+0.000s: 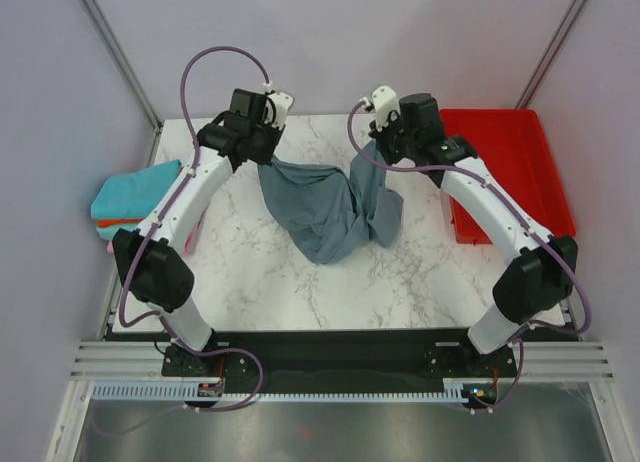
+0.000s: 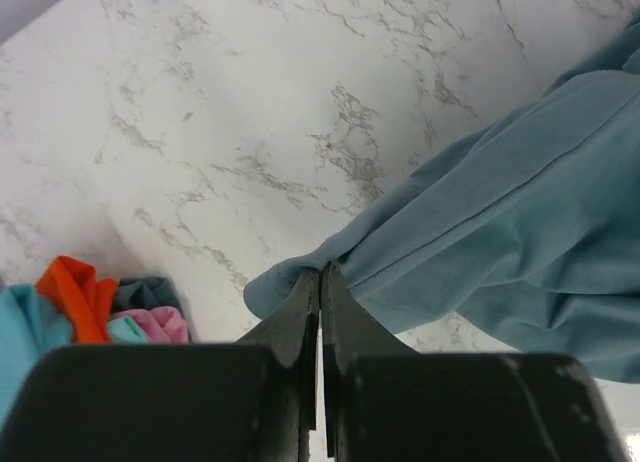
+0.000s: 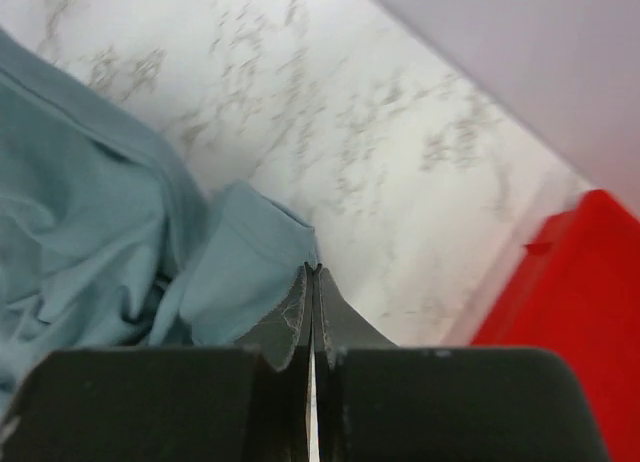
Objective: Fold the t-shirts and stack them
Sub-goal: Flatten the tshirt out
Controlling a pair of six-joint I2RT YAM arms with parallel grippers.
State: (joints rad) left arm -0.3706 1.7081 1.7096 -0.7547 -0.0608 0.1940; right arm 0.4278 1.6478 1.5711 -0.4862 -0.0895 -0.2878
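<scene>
Both claws are pinched tight on the big, soft grey-blue cloth shirt (image 1: 330, 207). The left claw (image 2: 320, 274) grips one edge and the right claw (image 3: 313, 270) grips another, near the far side of the white marble table (image 1: 250, 282). The shirt sags crumpled between them and is not folded yet. A pile of folded teal, orange and pink shirts (image 1: 135, 197) sits at the left edge. I think this shirt needs spreading flat, folding, then stacking on that pile.

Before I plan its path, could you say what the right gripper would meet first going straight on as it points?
Probably the marble tabletop, just beyond the grey-blue shirt edge that the right gripper pinches. The red tray lies aside.
</scene>
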